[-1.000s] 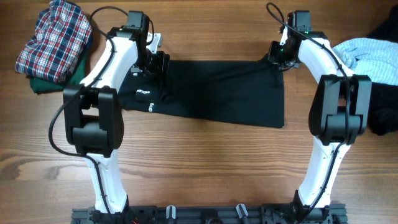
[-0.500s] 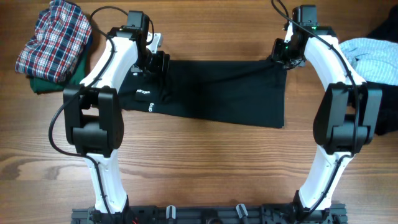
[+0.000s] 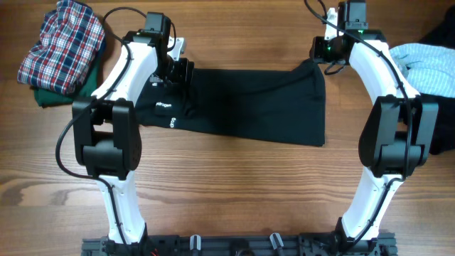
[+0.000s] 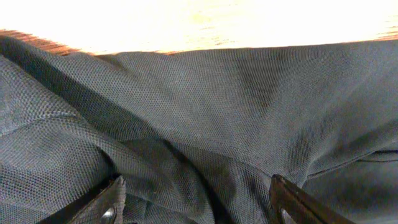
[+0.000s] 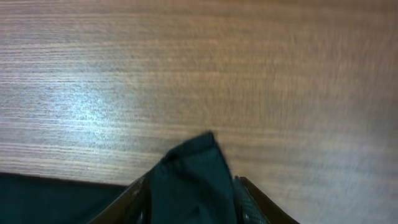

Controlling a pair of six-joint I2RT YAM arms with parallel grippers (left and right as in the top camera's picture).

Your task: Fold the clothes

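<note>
The table (image 3: 234,185) is brown wood. The black shirt (image 3: 249,107) lies on it as a long folded band near the middle of the far edge, its near edge slanting towards the right.

The left arm (image 3: 117,92) reaches over the shirt's left end. The right arm (image 3: 387,85) reaches to the shirt's far right corner, which is drawn into a point towards the far edge.

A plaid garment (image 3: 60,43) sits bunched at the far left corner on top of a green one (image 3: 50,96). A light blue garment (image 3: 426,64) lies at the right edge, with a dark one (image 3: 441,135) just beside it.

The left gripper (image 4: 199,199) hangs low over rumpled shirt cloth, its fingers (image 4: 109,202) spread wide and clasping nothing. The right gripper (image 5: 189,193) has the shirt's pointed corner standing between its fingers (image 5: 249,196), which are set a narrow way apart; whether they pinch the cloth I cannot tell.

Small white logo print (image 3: 163,105) shows near the shirt's left end.
</note>
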